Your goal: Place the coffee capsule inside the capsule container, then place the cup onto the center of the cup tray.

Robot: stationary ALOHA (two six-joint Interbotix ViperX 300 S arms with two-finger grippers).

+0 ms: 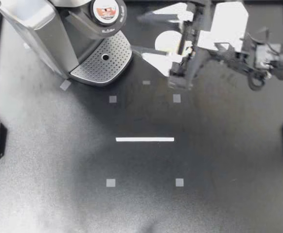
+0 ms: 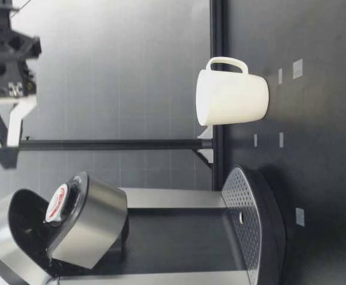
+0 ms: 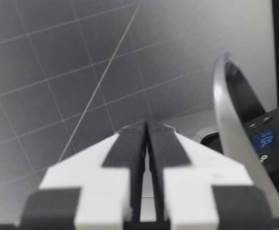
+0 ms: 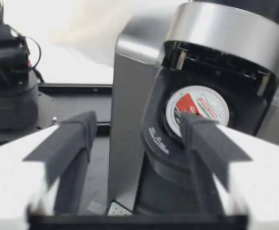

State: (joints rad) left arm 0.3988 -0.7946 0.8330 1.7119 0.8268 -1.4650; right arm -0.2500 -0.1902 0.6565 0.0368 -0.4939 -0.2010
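The coffee capsule (image 1: 105,10), white-lidded with red print, sits in the round holder of the coffee machine (image 1: 59,34), whose lid is raised. My right gripper (image 1: 135,34) hangs high, pointing at the machine, open and holding nothing. In the right wrist view the capsule (image 4: 197,108) lies ahead of the open right gripper (image 4: 137,129). The white cup (image 2: 229,98) stands upright on the table, away from the perforated cup tray (image 2: 244,208). From above, the cup (image 1: 168,41) is partly hidden under my right arm. My left gripper (image 3: 146,127) is shut on nothing, beside the machine's lid.
The cup tray (image 1: 102,60) juts out from the machine's base toward the table's middle. A white strip (image 1: 145,139) and small grey square markers (image 1: 113,99) lie flat on the black table. Black frame rails (image 2: 216,71) run along the far edge behind the cup.
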